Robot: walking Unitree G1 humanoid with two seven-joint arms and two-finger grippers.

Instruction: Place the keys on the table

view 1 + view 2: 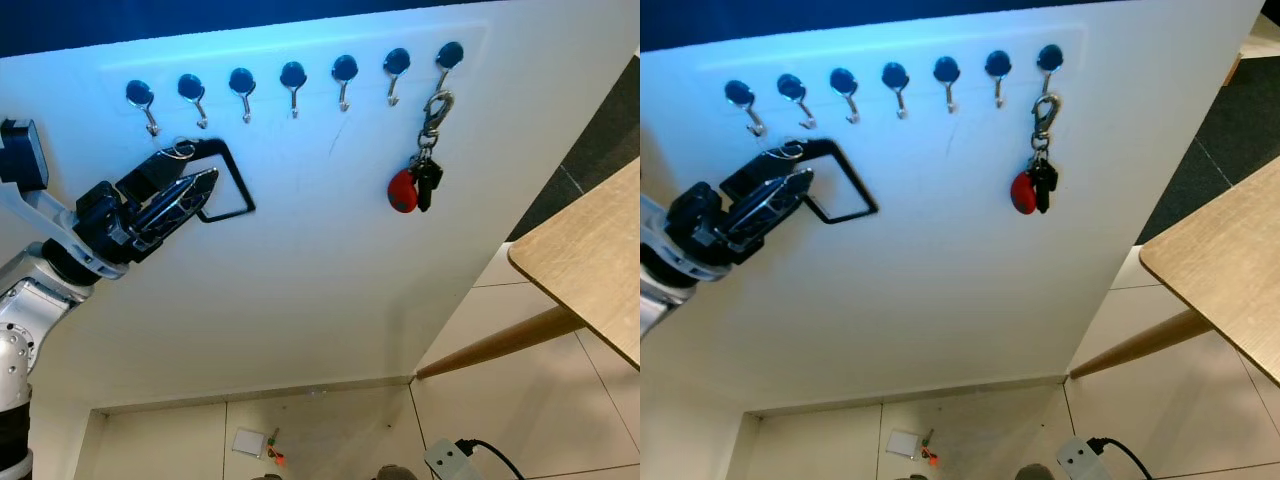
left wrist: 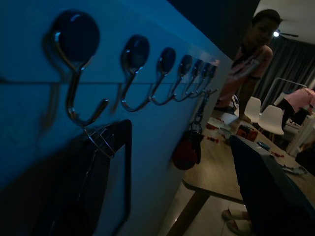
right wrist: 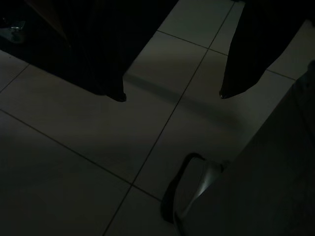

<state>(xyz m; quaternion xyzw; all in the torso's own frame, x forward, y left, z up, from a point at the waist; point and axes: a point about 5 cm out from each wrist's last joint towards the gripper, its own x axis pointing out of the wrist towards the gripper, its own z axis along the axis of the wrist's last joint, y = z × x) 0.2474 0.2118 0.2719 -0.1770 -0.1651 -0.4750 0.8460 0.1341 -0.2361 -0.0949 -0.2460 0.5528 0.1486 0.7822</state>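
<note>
A white wall carries seven blue hooks; a power strip lies on tiles.

A bunch of dark keys with a round red fob and silver clip hangs straight down from the rightmost hook of the white board's row, well apart from the light wooden tabletop lower right.

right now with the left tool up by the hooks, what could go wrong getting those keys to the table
1. The left tool sits under the leftmost hooks, but the keys hang from the far right hook, so it may close on nothing.
2. The keys hang by a clip; a straight pull could snag rather than unhook.
3. The table lies off to the right, so a loose grasp could drop them onto the floor.
</note>
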